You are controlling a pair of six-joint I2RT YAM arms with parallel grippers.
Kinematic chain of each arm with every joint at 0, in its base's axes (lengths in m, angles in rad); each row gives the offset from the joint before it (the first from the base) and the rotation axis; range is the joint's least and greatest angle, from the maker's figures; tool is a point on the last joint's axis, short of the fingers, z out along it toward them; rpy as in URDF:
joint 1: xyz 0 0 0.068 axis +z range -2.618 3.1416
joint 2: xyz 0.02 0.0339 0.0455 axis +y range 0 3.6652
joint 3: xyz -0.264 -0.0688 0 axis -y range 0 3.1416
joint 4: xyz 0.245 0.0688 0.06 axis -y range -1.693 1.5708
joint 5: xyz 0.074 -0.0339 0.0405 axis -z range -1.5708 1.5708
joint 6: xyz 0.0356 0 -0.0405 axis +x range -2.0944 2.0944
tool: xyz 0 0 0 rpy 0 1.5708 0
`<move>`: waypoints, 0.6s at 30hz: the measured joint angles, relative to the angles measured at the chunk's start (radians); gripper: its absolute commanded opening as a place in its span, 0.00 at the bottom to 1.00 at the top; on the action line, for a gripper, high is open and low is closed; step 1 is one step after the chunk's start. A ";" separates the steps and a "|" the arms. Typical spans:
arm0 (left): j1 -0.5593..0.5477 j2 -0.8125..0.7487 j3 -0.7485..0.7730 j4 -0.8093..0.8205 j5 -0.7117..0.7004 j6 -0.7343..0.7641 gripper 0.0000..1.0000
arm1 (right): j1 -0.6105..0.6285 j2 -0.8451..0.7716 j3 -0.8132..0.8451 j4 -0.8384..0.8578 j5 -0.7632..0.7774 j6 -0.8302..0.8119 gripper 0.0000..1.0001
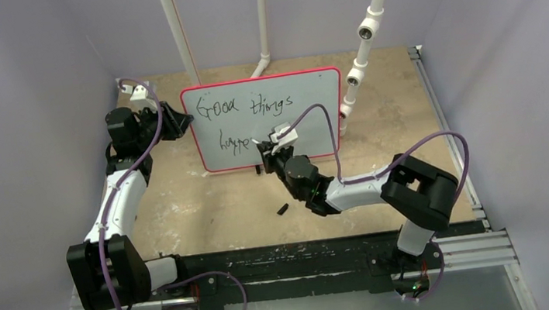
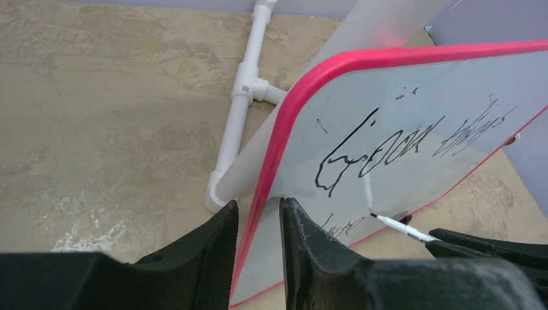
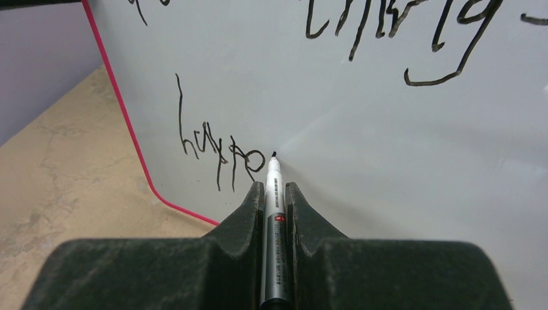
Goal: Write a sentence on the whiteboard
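Right gripper point(image 3: 274, 190): jaws narrow, clamped on a marker point(image 3: 274, 213) that lies along the slot between the fingers, barrel grey and white, nib forward. The nib touches the whiteboard point(image 3: 400, 168) just right of the last stroke of the lower line.

The sentence point(image 1: 247, 110): thin black handwriting in two lines. Upper line reads "Good things". Lower line is a short run of letters, roughly "happe", starting near the board's left side and ending at the nib. The board to the right of the nib is plain white.

Left gripper point(image 2: 258, 208): jaws narrow, one finger on each face of the board's left edge, the red-pink rim running up between them. It pinches the board in the upper part of that edge.

The board stands on its lower edge at the back middle of the table point(image 1: 183, 204), writing side towards the arms, tipped back slightly. White pipes point(image 2: 242, 110) rise just behind it; whether the board leans on them I cannot tell from these views. More white pipe with fittings slants up beside its right edge.

On the table, in front of the board and near the right arm's wrist, lies a small black piece point(image 1: 282, 209), possibly the marker's cap, too small to be sure.

Purple cables loop along both arms.
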 measured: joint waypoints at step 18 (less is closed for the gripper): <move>0.000 0.000 0.000 0.000 0.000 0.000 0.30 | 0.008 0.042 0.000 -0.003 -0.009 0.038 0.00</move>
